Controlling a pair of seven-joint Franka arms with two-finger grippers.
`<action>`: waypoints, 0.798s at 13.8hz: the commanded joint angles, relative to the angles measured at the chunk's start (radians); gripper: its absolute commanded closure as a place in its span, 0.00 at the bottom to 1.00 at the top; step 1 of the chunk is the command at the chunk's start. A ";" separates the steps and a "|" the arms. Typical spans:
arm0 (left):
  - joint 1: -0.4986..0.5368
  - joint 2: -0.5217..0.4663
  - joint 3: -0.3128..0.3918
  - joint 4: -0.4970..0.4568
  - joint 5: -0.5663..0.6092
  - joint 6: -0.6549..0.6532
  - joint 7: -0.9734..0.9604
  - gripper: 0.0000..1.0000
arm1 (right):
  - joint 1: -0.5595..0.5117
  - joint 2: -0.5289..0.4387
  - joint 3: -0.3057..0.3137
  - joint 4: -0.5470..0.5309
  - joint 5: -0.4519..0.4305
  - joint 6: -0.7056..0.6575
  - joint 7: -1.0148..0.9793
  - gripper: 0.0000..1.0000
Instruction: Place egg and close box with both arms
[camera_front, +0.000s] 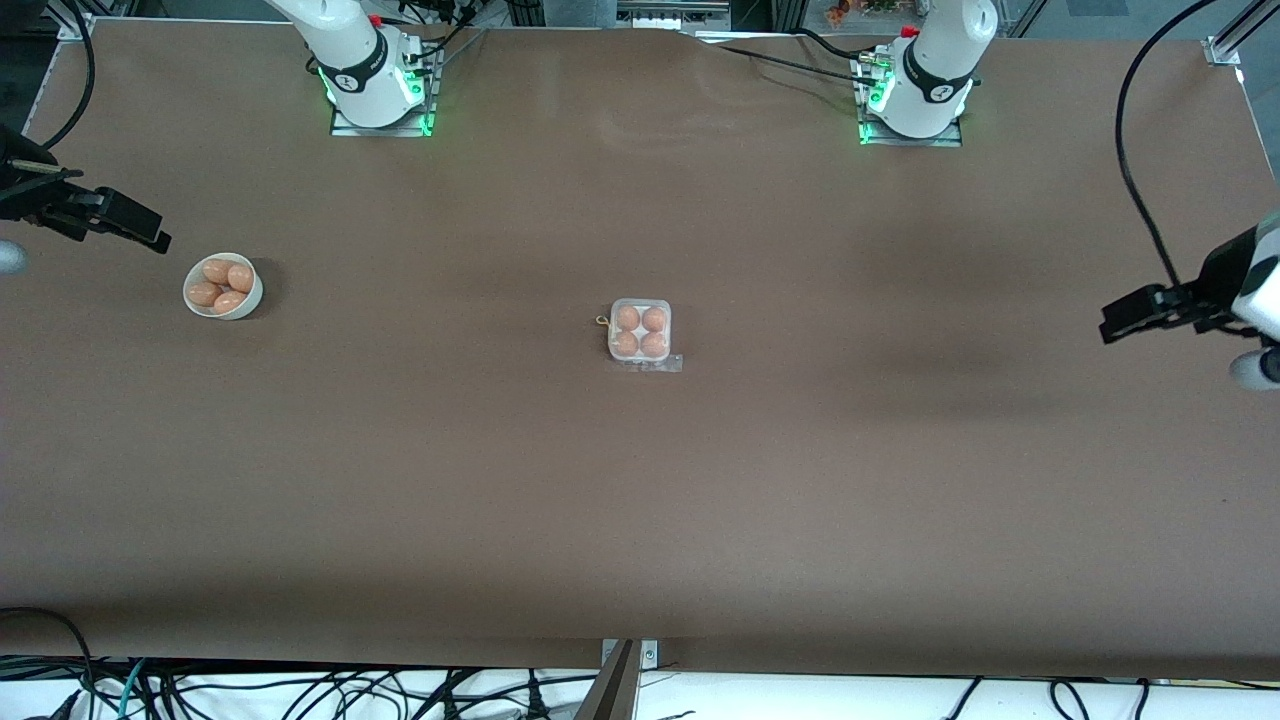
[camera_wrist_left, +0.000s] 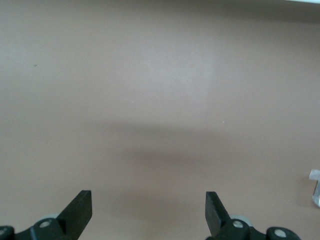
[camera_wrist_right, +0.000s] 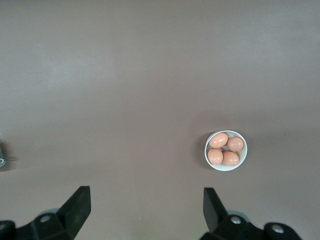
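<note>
Right now I see the box (camera_front: 641, 334) sitting about mid-bench on the brown bench (camera_front: 640, 480), its lid down over four brown eggs, one in each cell. I take the box as my landmark. A thin clear flap sticks out from its edge nearest the front camera, and a small yellowish loop shows at its side toward the right arm's end.

Well apart from the box, toward the right arm's end, stands a white bowl (camera_front: 223, 287) with four eggs (camera_front: 221, 284) in it. My right claw (camera_front: 130, 225) hangs over the bench edge at that end, close to the bowl and far from the box, fingers spread wide with nothing between them; its wrist view shows the bowl (camera_wrist_right: 226, 150) ahead of the fingers (camera_wrist_right: 77, 205).

My left claw (camera_front: 1130, 315) hangs over the bench toward the left arm's end, well apart from the box, fingers also wide and empty. Its wrist view shows bare bench (camera_wrist_left: 160, 100) and only a sliver of clear plastic at the frame's edge.

Around the box the surface lies bare on all sides, out to both arm bases and to the edge nearest the front camera.
</note>
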 joint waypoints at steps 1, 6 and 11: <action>0.002 -0.132 -0.011 -0.190 0.010 0.023 0.023 0.00 | -0.002 0.009 0.001 0.024 0.001 -0.012 0.010 0.00; 0.021 -0.203 -0.008 -0.349 -0.036 0.098 0.071 0.00 | -0.003 0.012 -0.001 0.024 0.001 -0.012 0.007 0.00; 0.031 -0.221 -0.008 -0.354 -0.053 0.109 0.071 0.00 | -0.005 0.012 -0.001 0.024 0.003 -0.012 0.007 0.00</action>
